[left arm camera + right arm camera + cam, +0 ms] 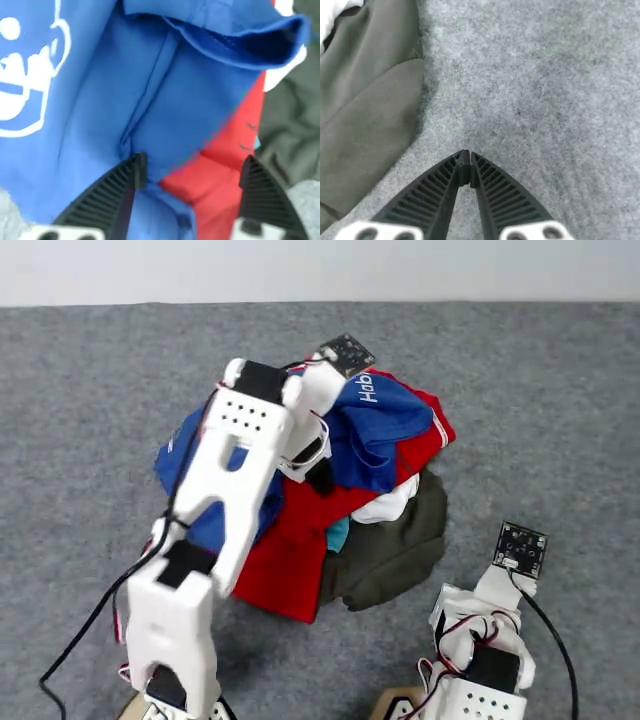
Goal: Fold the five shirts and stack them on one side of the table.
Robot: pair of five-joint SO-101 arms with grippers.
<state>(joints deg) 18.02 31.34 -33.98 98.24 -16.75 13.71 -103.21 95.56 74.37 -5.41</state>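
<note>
the shirts (330, 490) sit in one crumpled heap in the middle of the grey felt table (100, 390), none of them folded. on top is a blue shirt (375, 425) with white print, under it a red shirt (290, 555). a dark olive shirt (400, 540) lies on the side nearest the right arm, with a white piece (390, 506) and a sliver of teal (337, 535) tucked between. that's five colours counted; whether each is its own shirt, can't tell. a pale wall (300, 270) runs along the far edge. two arms here. the left arm is stretched across the heap, the left gripper (194, 162) spread wide right over the spot where blue meets red, gripping nothing. the right gripper (470, 156) is pinched together, empty, over bare felt just beside the olive shirt.
</note>
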